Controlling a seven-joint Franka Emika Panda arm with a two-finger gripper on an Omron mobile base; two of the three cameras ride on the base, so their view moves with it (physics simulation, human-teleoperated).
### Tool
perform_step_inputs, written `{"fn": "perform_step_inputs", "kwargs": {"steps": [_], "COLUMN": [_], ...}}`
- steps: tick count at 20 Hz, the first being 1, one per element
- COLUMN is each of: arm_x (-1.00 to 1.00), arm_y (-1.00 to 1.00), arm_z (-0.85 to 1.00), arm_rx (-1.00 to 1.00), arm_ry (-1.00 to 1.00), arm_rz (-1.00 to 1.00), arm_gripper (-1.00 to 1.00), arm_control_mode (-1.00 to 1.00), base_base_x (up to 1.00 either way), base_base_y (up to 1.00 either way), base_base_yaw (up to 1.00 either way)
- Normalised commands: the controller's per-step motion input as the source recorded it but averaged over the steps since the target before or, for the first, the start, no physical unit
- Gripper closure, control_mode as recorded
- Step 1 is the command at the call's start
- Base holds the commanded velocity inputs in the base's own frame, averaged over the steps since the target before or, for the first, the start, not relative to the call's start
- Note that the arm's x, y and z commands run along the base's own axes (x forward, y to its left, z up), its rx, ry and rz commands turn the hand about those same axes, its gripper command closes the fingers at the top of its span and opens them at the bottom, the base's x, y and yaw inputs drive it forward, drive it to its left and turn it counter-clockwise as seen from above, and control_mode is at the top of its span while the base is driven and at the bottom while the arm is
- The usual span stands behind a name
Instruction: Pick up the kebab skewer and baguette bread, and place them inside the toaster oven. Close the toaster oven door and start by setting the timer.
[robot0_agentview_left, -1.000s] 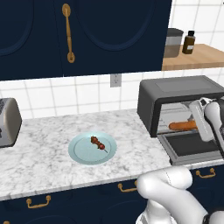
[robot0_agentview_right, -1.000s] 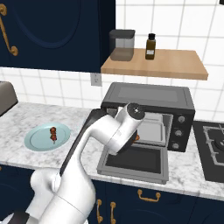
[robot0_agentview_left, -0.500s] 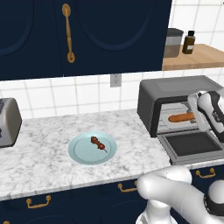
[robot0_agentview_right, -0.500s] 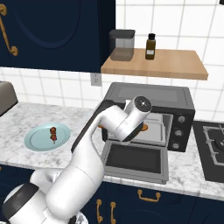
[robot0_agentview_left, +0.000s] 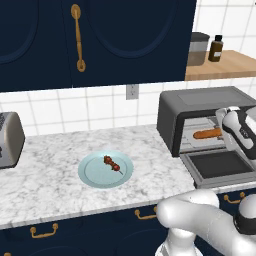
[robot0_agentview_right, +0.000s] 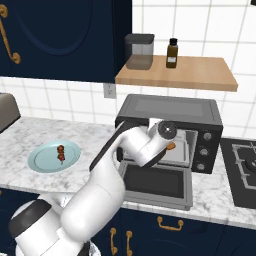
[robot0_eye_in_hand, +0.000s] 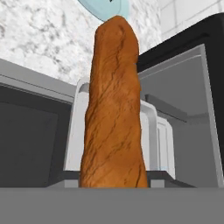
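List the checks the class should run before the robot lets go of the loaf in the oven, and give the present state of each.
1. Oven door folded fully down: ok.
2. Loaf inside the oven opening, over the rack: ok from the left base view.
3. Pincer shut on the loaf: ok; the loaf runs straight out from the hand in the hand view.
4. Loaf resting on the rack, not hanging above it: cannot tell.
5. Skewer waiting on the plate for the next trip: ok.
6. Room beside the loaf for the skewer: cannot tell.
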Motion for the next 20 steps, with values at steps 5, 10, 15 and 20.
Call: {"fn": "perform_step_inputs", "kwargs": {"steps": [5,10,15,20], "arm_x": [0.27,0.29,0.29,0.09], "arm_y": [-0.26,-0.05,0.00,-0.01], "arm_z": [0.00,-0.01,-0.02,-0.08], "arm_rx": [0.00,0.00,0.00,-0.01], "arm_ry": [-0.03,-0.06,-0.09,-0.07], "arm_rz": [-0.03,-0.04,-0.01,0.00], "arm_gripper": [1.00,1.00,1.00,1.00], "arm_control_mode": [-1.00,-1.00,-1.00,-1.00], "base_base_x": [0.00,0.00,0.00,0.00], "base_base_y": [0.00,0.00,0.00,0.00], "base_base_yaw": [0.00,0.00,0.00,0.00]}}
